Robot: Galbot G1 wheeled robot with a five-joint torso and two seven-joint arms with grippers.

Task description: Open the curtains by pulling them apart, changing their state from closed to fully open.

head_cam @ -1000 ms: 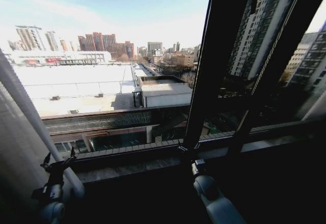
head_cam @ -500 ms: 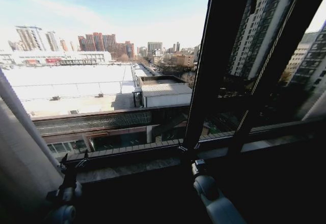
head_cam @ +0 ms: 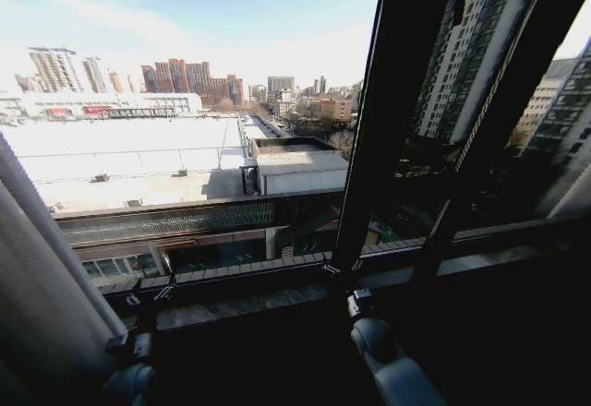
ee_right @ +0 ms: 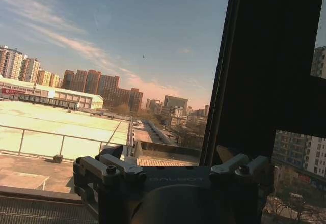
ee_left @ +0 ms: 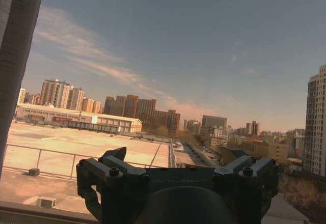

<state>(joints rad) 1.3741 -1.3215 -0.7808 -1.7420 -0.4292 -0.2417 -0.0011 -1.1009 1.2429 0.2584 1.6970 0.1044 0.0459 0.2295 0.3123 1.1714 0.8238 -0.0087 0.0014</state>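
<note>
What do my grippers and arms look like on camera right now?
Both grippers are black, with blocky two-finger jaws fastened by round bolts. The left gripper and right gripper each carry faint embossed GALBOT lettering on the body. In the head view, the forearm segments behind them are rounded, pale grey shells.

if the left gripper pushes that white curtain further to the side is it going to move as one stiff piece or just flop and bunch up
Probably flop and bunch. The curtain hangs in soft vertical pleats and looks sheer, so it likely folds around whatever presses it rather than shifting as a panel. It seems light, so little force should do, but it may swing back once released. The left gripper sits open beside it, not touching.
</note>
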